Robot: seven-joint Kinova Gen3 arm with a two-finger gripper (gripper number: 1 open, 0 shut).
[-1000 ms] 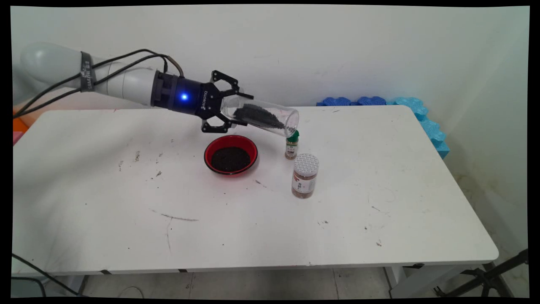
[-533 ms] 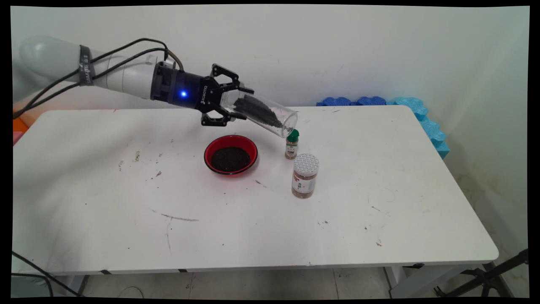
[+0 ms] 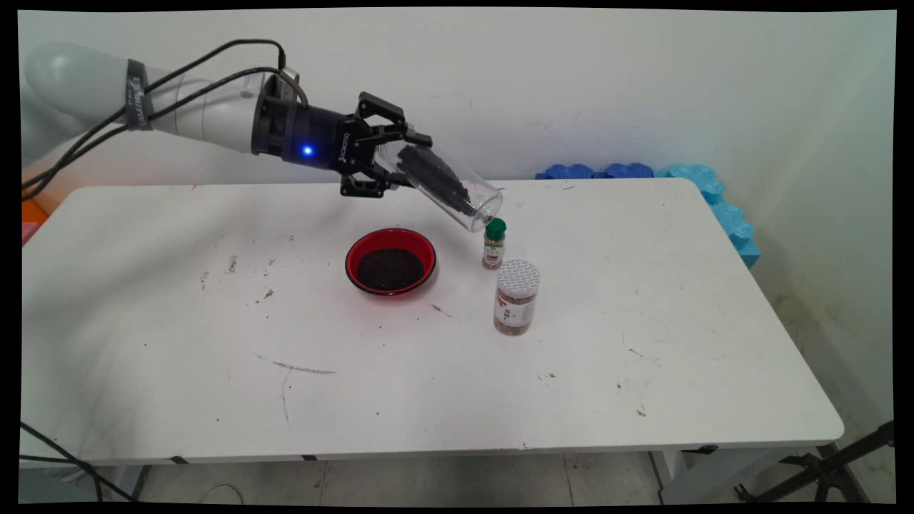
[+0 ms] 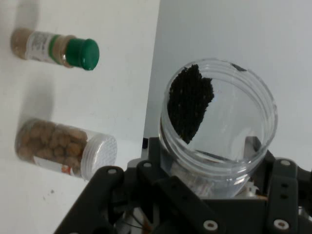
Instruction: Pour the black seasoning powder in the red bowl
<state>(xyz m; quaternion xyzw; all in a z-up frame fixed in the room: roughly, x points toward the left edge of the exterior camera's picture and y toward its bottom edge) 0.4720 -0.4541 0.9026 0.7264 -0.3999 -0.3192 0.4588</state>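
My gripper (image 3: 401, 160) is shut on a clear plastic jar (image 3: 448, 187) that holds dark granules. The jar is tilted, its closed base pointing down and to the right, above the table. In the hand view the clear jar (image 4: 219, 122) shows its open mouth, with the dark granules (image 4: 189, 102) piled against one side. Below and left of the jar stands a red bowl (image 3: 390, 261) filled with the same dark granules. A small green-capped spice bottle (image 3: 493, 244) stands just under the jar's base.
A jar with a white lid and brown contents (image 3: 515, 296) stands in front of the spice bottle. Blue foam pieces (image 3: 643, 171) lie at the table's back right corner. In the hand view, the green-capped bottle (image 4: 58, 48) and the white-lidded jar (image 4: 68, 151) appear at the left.
The gripper has risen and drawn slightly left with the jar. The jar has tipped steeper, its base pointing further down. The granules inside still lie along the jar's side.
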